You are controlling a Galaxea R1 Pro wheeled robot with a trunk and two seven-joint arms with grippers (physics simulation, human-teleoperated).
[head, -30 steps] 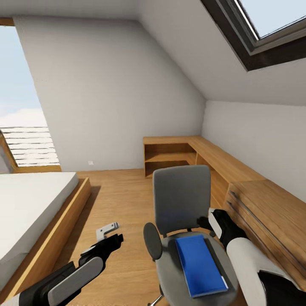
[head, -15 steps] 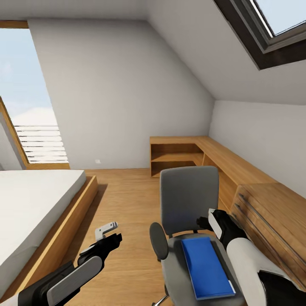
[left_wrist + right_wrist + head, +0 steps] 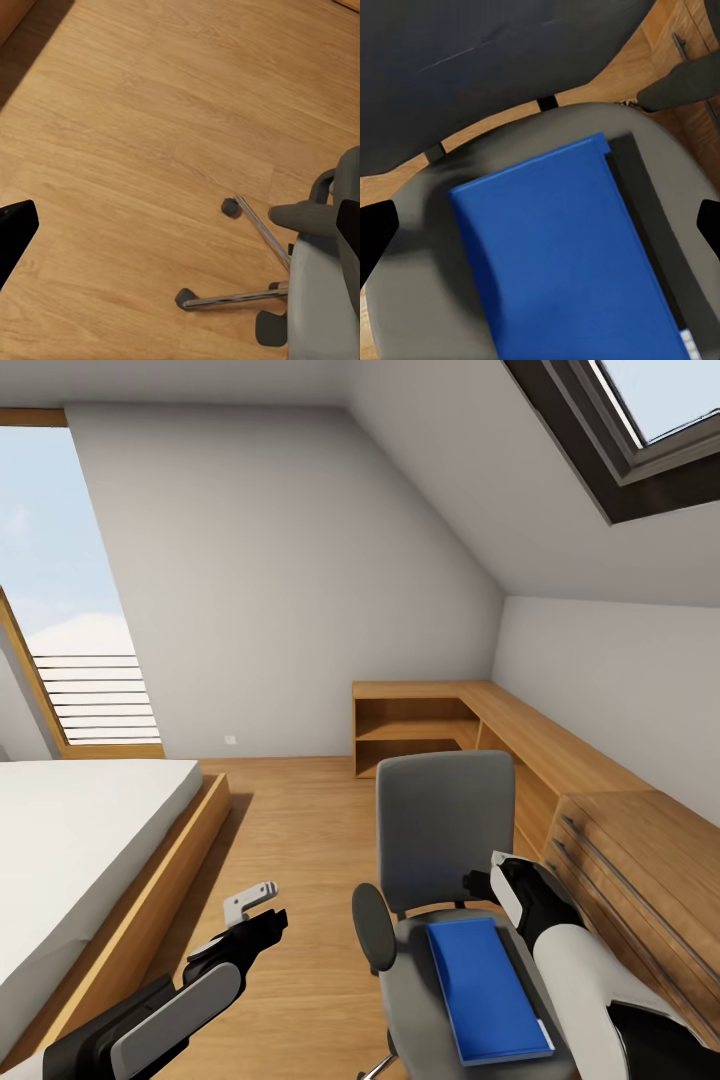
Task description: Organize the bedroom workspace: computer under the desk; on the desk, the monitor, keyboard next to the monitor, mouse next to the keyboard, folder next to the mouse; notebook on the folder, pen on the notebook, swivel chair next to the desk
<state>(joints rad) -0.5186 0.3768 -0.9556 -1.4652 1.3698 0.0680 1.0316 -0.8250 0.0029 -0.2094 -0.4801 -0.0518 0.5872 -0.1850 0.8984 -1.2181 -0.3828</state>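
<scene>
Swivel chair (image 3: 440,830): grey upholstered back and seat, black armrests, standing on the wooden floor (image 3: 290,840) in the near right of the room, its back turned toward the far wall. From the left wrist camera its chrome star base (image 3: 247,255) and black castors rest on the floorboards.

Folder (image 3: 487,985): bright blue, flat, lying on the chair seat with its long side running from near to far. From the right wrist camera the folder (image 3: 562,255) covers most of the seat, and a narrow dark strip (image 3: 641,217) lies along its right edge; what that strip is cannot be told.

Right gripper (image 3: 478,883): held well above the seat, over the folder's far end and close to the chair back. Its two dark fingertips show at opposite edges of the right wrist picture, spread wide, holding nothing.

Left gripper (image 3: 262,900): held over bare floor to the left of the chair, apart from it. Its fingertips likewise sit at opposite edges of the left wrist picture, spread and holding nothing.

Bed (image 3: 80,830): white mattress on a low wooden frame, near left.

Wooden shelf unit (image 3: 415,725): in the far right corner, continuing as a low wooden drawer unit (image 3: 640,890) along the right wall.

Tall window (image 3: 60,610) far left; skylight (image 3: 640,420) in the sloped ceiling, upper right.
</scene>
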